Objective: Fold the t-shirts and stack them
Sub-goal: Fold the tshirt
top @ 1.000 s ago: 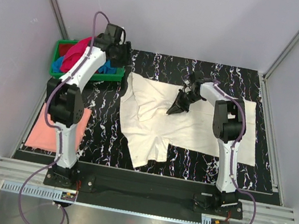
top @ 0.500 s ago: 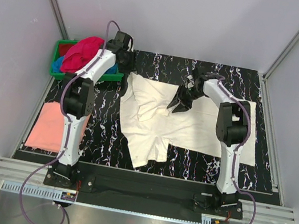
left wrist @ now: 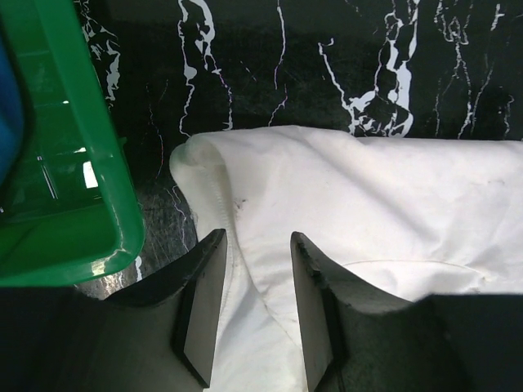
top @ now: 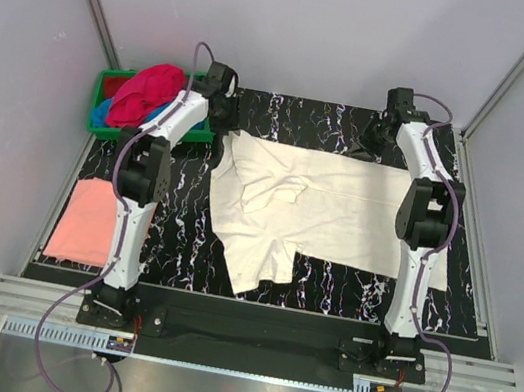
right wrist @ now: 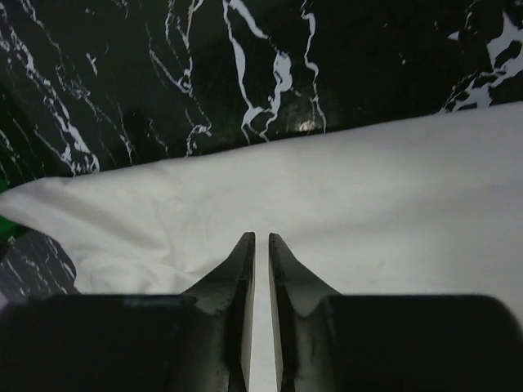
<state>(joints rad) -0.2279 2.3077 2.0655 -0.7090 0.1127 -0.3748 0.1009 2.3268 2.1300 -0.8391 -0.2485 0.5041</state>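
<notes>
The cream shirt (top: 341,210) lies spread in the middle of the black marbled surface (top: 175,227). Its long axis runs from left to right, with the straight end at the right and the bunched, wrinkled end at the left. There one sleeve points toward the near edge, and a small flap is folded over on top. The right end of the shirt comes close to the right edge of the surface. Its far edge leaves a bare strip along the far side, and this strip is nearly even in width. Bare surface also shows near the arm bases and between the cream shirt and the pink shirt (top: 85,221), which lies flat at the near left. The green crate (top: 95,121) stands at the far left corner, just beside the far left corner of the cream shirt, and holds a red shirt (top: 143,94) and a blue shirt (top: 104,112). The left hand (left wrist: 255,241) is over this far left corner with its fingers spread and cloth showing between them. The right hand (right wrist: 261,238) is over the far edge of the shirt, toward the right. Its fingers are almost pressed together, with only a thin slit, and I cannot tell if they pinch cloth.
</notes>
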